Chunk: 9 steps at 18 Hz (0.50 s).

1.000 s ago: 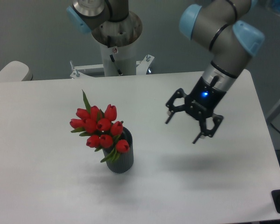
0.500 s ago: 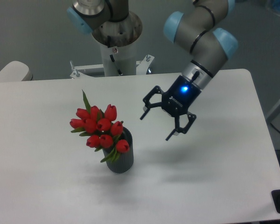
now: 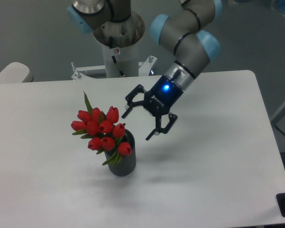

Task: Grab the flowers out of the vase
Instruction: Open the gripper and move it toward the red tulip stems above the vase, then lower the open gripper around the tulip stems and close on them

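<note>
Gripper beside the tulips, not yet on them
The gripper (image 3: 137, 124), fingers spread wide and empty, hangs just right of the flowers (image 3: 100, 130), whose blooms lean out to the left over the vase's rim.

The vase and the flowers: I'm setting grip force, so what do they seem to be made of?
The vase: dark grey, matte, with vertical ribs and no bright glare; probably plastic or unglazed ceramic, the look leaves it open. The flowers: uniformly saturated red buds of near-identical shape with stiff green leaves, which suggests artificial plastic or fabric, though real tulips cannot be ruled out.
</note>
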Tool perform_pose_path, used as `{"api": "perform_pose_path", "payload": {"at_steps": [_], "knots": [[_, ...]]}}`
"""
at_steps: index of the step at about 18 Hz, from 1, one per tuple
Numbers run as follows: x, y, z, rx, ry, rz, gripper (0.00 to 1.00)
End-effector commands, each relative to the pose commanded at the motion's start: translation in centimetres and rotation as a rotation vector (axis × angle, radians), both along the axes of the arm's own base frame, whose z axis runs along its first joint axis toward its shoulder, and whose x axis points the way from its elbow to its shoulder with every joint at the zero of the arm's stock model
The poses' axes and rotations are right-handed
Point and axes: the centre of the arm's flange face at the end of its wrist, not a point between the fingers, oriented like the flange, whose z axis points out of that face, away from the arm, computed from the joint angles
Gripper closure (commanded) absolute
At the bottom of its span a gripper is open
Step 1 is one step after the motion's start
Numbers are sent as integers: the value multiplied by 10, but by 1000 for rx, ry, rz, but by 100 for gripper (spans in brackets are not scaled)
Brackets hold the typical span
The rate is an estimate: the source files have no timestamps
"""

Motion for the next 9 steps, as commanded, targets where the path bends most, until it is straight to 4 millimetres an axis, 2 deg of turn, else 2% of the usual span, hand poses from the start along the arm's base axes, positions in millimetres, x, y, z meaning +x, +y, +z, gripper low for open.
{"api": "perform_pose_path", "payload": {"at_steps": [3, 5, 9], "knots": [[16, 16, 0, 18, 32, -41, 0], [16, 21, -7, 17, 29, -51, 0], [17, 24, -9, 25, 47, -65, 0]]}}
